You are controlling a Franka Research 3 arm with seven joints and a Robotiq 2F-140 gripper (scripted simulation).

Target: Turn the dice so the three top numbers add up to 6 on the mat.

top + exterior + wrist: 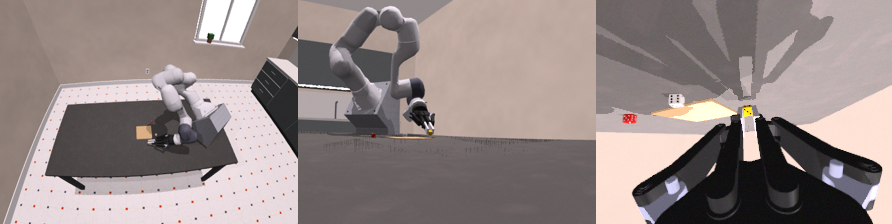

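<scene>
The fingers pinch the yellow die (747,111) at their tips, tilted low near the desk (107,161), apparently to set it on the desk just beside the mat. White die (675,99) and red die (629,118) lie farther left, off the mat.
</scene>
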